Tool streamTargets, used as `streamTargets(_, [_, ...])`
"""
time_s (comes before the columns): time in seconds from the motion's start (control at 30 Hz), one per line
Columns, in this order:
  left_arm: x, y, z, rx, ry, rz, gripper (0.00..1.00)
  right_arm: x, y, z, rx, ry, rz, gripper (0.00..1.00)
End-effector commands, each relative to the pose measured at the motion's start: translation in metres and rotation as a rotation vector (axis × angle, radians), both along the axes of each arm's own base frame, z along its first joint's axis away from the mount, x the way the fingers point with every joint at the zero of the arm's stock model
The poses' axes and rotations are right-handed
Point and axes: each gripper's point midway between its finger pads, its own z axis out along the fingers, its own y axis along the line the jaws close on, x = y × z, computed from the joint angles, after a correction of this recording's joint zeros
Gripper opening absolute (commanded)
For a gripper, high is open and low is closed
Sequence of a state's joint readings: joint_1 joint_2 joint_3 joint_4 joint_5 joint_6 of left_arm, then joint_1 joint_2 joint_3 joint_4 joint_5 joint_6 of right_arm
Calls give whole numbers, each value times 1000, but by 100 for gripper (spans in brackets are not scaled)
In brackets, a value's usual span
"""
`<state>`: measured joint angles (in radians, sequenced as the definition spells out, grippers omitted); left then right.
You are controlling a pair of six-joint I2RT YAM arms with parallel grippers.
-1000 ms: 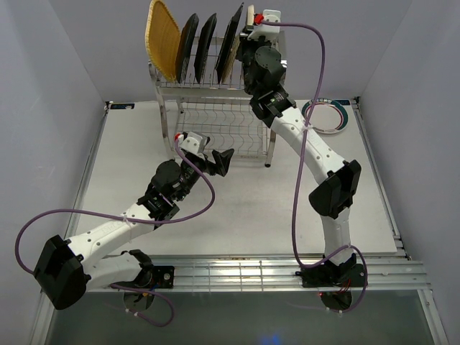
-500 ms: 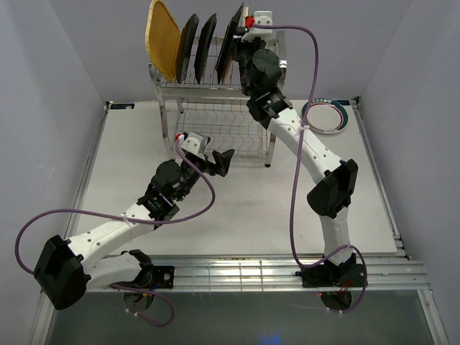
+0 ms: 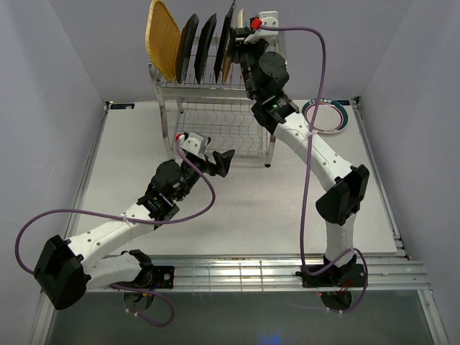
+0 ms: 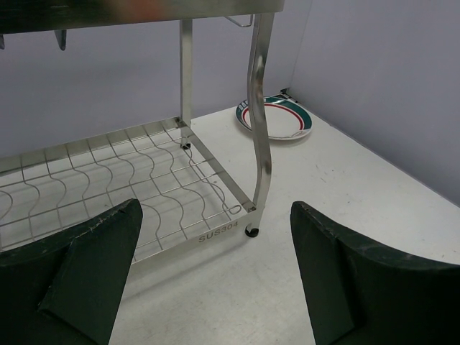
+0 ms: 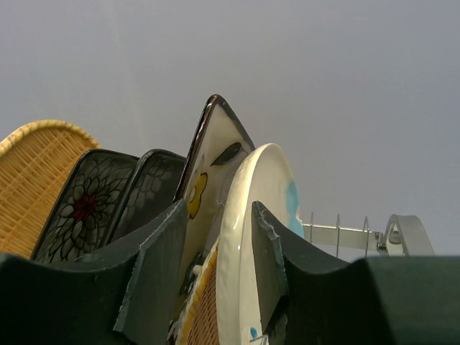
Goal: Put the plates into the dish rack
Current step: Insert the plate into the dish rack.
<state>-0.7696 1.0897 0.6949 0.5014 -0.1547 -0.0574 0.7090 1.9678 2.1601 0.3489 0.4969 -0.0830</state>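
Note:
The dish rack [image 3: 215,93] stands at the back of the table. Its top tier holds a woven orange-tan plate [image 3: 162,39], two black flowered square plates [image 3: 188,47], a cream floral square plate [image 3: 228,39] and a cream-blue round plate [image 3: 239,25], all on edge. My right gripper [image 3: 248,29] is at the top tier. In the right wrist view its jaws [image 5: 219,237] straddle the cream-blue plate [image 5: 251,208], with a gap on the left side where a second woven plate [image 5: 205,309] shows. A teal-rimmed plate [image 3: 327,116] lies flat on the table right of the rack. My left gripper [image 3: 223,159] is open and empty before the lower tier.
The rack's lower shelf [image 4: 144,187] and front right post [image 4: 260,144] stand just ahead of my left gripper [image 4: 215,280]. The teal-rimmed plate [image 4: 277,118] lies beyond that post near the back wall. Grey walls close in the table on three sides.
My right gripper carried the cream-blue plate left into the top tier, stood it upright beside the floral plate, then shifted slightly right. The left arm has not moved.

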Motion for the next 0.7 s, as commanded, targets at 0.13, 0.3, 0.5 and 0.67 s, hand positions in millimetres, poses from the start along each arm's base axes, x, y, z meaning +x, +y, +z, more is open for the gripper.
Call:
streamTargets(0.13, [-4, -2, 5, -2, -17, -19, 94, -40, -29, 49, 121, -66, 28, 47])
streamTargets(0.3, [-3, -1, 5, -3, -18, -16, 94, -57, -47, 53, 153, -54, 22, 47])
streamTargets(0.5, [-3, -2, 5, -3, -16, -17, 94, -69, -76, 55, 192, -22, -26, 49])
streamTargets(0.67, [-3, -3, 3, 1, -15, -23, 94, -65, -106, 30, 241, 45, -58, 50])
